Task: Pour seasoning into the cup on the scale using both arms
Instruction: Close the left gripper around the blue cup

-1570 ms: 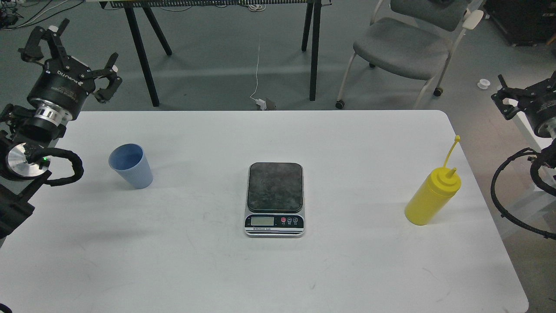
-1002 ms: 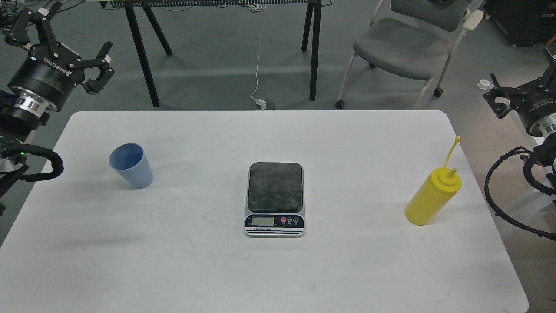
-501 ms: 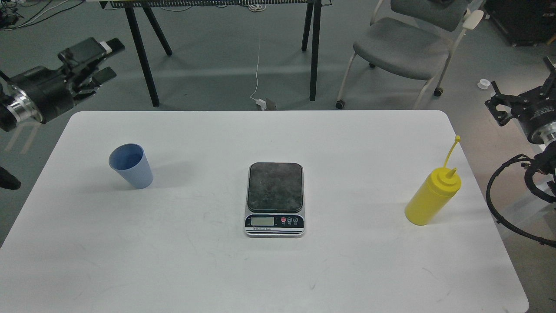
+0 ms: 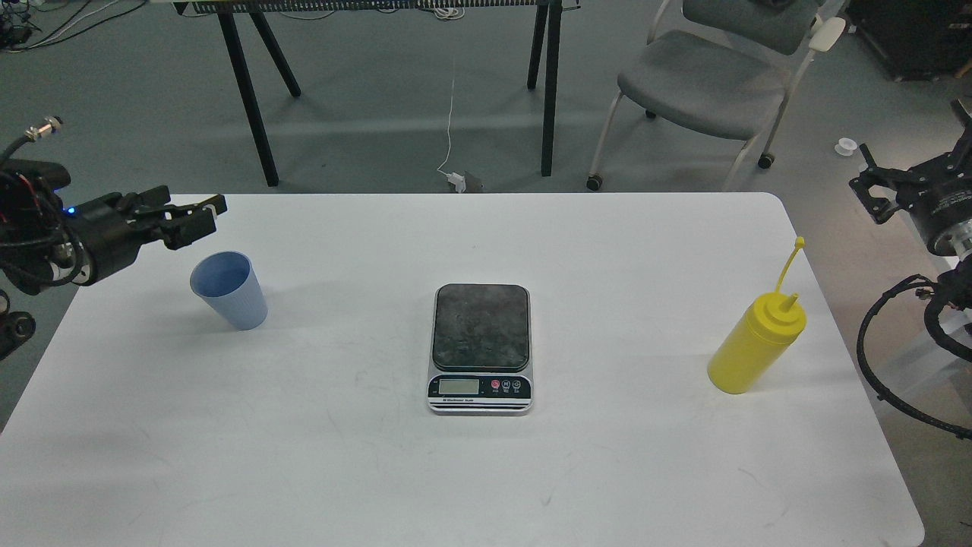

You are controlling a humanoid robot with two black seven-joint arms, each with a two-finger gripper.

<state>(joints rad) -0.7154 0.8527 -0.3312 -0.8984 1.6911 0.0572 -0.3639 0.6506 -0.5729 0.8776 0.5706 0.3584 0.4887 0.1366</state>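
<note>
The light-blue cup [image 4: 228, 292] stands upright on the white table [image 4: 607, 251] at the left. The scale [image 4: 481, 346] lies in the middle with nothing on its dark plate. The yellow seasoning bottle [image 4: 755, 346] stands at the right, its cap strap sticking up. My left gripper [image 4: 213, 215] reaches in high from the left, pointing right, just behind and left of the cup's rim. It is apart from the cup, its jaws wide open and empty. My right gripper [image 4: 873, 182] hangs off the table's right edge, behind the bottle, open and empty.
A grey chair [image 4: 706, 83] and black table legs [image 4: 250, 99] stand on the floor beyond the table's far edge. A white cable with a plug [image 4: 456, 178] lies there too. Looping black cables [image 4: 881, 357] hang right of the bottle.
</note>
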